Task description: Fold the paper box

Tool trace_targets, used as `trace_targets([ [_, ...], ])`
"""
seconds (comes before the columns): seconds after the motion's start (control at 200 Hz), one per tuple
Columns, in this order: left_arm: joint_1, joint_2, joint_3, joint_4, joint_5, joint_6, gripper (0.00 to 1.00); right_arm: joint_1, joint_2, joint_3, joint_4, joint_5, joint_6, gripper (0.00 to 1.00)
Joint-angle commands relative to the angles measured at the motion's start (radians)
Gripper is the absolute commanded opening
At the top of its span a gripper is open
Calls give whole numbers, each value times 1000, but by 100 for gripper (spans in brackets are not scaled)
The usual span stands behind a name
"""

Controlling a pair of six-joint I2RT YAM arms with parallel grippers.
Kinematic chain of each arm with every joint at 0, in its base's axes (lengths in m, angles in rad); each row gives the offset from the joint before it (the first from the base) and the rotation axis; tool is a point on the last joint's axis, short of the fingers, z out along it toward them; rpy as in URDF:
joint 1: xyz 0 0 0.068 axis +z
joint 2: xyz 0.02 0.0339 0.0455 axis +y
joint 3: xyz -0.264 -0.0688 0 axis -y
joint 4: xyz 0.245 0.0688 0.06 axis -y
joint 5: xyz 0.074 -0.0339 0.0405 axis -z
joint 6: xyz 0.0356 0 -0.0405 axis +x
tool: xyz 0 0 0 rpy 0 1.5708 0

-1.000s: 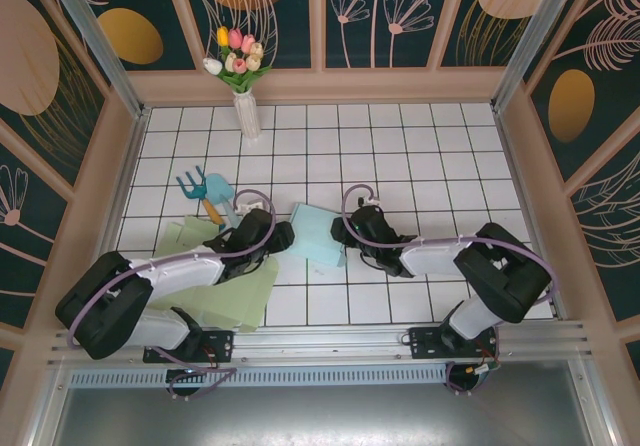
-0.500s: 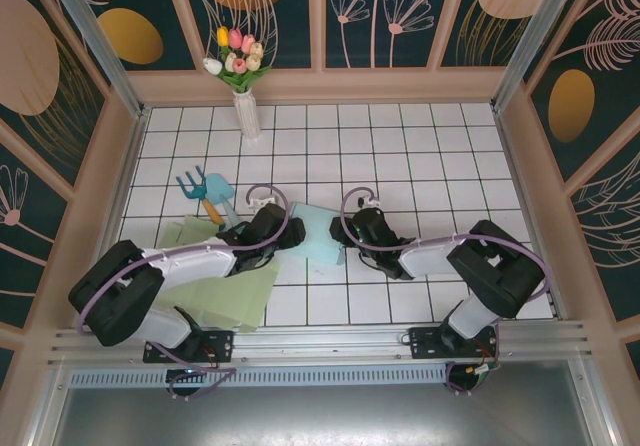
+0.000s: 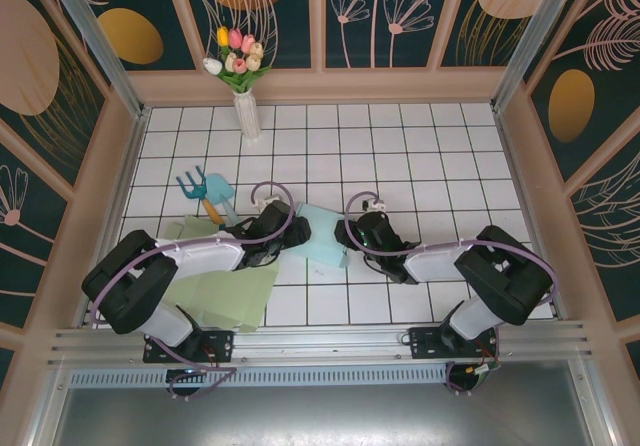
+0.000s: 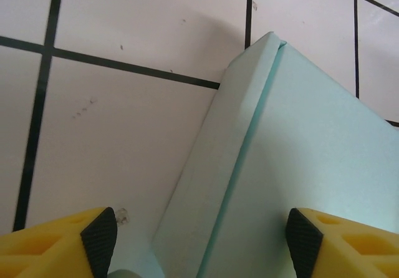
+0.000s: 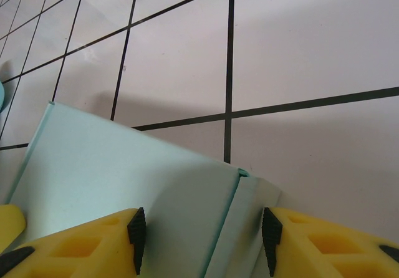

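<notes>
Left wrist: smooth pale-green paper box, creased edge, glossy white tiles.

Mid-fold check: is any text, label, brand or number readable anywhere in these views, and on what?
None can be read. The paper box shows plain mint faces, the green sheets and the vase carry no print, and the wall panels bear only plant drawings.

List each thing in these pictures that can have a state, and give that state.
paper box, partly folded, lying flat
left gripper, open, astride the box's edge
right gripper, open, over the box
green sheets, flat, unfolded
vase of tulips, upright
toy garden tools, lying flat
</notes>
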State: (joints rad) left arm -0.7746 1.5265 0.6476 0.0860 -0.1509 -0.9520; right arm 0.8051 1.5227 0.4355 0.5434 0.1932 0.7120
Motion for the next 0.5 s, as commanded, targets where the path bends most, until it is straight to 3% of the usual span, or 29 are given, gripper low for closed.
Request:
trace_targets([
  [0.0,-9,17,0,-25,63,-38,73,-1,19,-37,-87,25,-22,55],
  [0.375,-93,6,63,-155,-85,-46,71,-1,27,-38,-78,31,-20,55],
  [0.495,-94,-8,120,-299,-227,-26,72,-1,27,-39,-79,34,-21,55],
])
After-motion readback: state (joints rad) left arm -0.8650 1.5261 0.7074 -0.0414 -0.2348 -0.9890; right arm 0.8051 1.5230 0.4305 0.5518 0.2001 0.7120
